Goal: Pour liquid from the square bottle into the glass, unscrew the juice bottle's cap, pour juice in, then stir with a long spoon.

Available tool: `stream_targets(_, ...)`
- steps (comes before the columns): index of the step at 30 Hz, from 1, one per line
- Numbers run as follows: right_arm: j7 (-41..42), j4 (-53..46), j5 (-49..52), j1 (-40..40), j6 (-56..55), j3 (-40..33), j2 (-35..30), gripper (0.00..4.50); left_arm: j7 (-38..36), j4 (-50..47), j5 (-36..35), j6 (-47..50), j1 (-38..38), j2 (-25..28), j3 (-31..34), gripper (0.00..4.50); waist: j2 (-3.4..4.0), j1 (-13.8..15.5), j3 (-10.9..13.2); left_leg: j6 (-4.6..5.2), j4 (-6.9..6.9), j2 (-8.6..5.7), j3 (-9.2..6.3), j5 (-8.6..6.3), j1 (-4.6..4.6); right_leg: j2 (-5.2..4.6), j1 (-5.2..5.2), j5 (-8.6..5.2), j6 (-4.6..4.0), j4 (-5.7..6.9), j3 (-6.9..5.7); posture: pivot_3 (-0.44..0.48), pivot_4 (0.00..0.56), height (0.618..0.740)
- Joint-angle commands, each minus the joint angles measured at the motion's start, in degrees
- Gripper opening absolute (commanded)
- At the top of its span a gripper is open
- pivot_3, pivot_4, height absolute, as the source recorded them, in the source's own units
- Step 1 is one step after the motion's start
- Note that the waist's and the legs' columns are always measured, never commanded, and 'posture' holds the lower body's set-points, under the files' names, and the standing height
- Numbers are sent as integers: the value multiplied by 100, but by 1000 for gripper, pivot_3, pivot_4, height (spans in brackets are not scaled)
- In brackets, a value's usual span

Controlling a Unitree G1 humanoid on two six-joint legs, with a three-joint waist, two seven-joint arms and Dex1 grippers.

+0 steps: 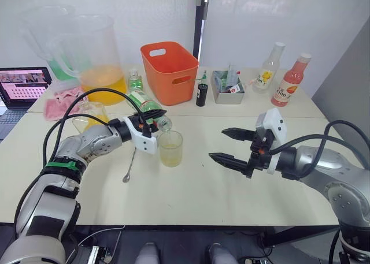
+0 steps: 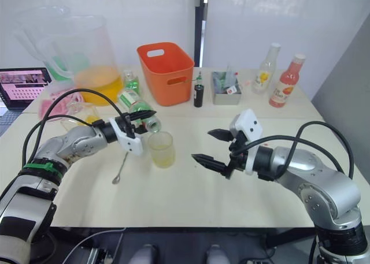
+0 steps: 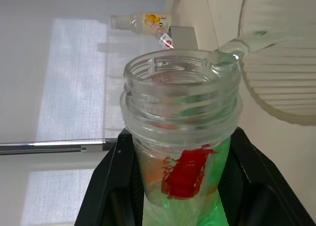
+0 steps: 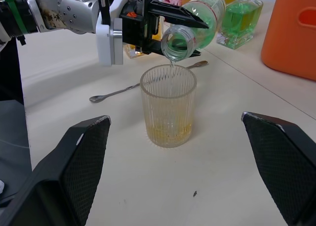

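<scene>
pale green juice could miss the glass [image 1: 170,148] on the table [image 1: 231,183] if the left end effector [image 1: 151,121], pinching the tipped juice bottle [image 1: 151,108], drifts; right end effector [image 1: 230,146] waits spread.

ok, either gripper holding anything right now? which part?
The left gripper holds the juice bottle just below its open neck, tilted over the glass. The right gripper is open and holds nothing.
</scene>
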Motion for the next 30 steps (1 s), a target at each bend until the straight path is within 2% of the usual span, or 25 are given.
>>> stream_targets(1,-20,-73,22,-97,-121,-144,-7,4500,219,-204,-44,-115,-234,135,88,1399,0,0,0,0,2,0,0,0,0,0,2,0,2,0,0,0,150,703)
stream_targets(24,10,-38,-4,-147,-127,-97,-12,4500,179,-146,-247,-36,-196,133,83,1399,0,1,0,0,11,0,0,0,0,0,5,4,8,0,1,0,150,703)
stream_targets(25,13,-33,-3,-149,-127,-99,-13,4500,136,-150,-319,-25,-193,126,103,1399,0,1,0,0,11,0,0,0,0,0,5,4,8,0,1,0,150,703)
stream_targets(30,67,11,-32,-142,-159,-96,-22,4500,-969,-340,-1979,582,-106,-168,469,1399,0,-2,0,0,13,0,0,0,0,-1,7,5,8,0,1,0,150,703)
